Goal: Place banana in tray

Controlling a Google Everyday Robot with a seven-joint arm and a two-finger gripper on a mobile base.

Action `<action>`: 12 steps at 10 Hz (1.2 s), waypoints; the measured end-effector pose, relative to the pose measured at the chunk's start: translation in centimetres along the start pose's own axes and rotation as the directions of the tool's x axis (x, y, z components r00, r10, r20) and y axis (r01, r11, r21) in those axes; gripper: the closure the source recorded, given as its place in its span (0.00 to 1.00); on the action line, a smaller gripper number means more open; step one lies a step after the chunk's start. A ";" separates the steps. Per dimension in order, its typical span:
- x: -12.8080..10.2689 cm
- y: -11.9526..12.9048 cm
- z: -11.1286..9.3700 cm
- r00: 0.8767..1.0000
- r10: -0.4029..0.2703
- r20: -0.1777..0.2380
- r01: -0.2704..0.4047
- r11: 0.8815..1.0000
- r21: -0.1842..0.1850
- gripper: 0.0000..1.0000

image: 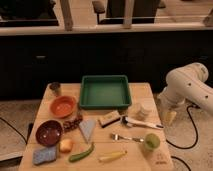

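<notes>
The banana (112,156) is small, slim and pale yellow. It lies near the front edge of the wooden table, right of the long green vegetable (82,153). The green tray (105,78) stands at the back middle of the table and holds nothing. My white arm (187,87) is at the right, off the table's side. The gripper (168,117) hangs well above table height by the table's right edge, far from the banana and well right of the tray.
Orange bowl (63,106), dark red bowl (49,132), blue sponge (44,155), apple (66,145) and a small cup (55,88) on the left. Fork (127,137), black-handled utensil (142,123), brown bar (109,119) and green cup (151,141) lie between banana and tray.
</notes>
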 end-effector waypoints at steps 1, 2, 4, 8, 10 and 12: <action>0.0 0.0 0.0 1.000 0.000 0.000 0.000 1.000 0.000 0.20; 0.0 0.0 0.0 1.000 0.000 0.000 0.000 1.000 0.000 0.20; 0.0 0.0 0.0 1.000 0.000 0.000 0.000 1.000 0.000 0.20; -0.1 2.6 -0.2 0.999 0.029 0.034 -0.028 1.000 -0.013 0.20; -0.2 3.0 -0.3 0.998 0.037 0.044 -0.036 0.999 -0.015 0.20; -0.3 3.4 -0.3 0.997 0.054 0.064 -0.052 0.998 -0.022 0.20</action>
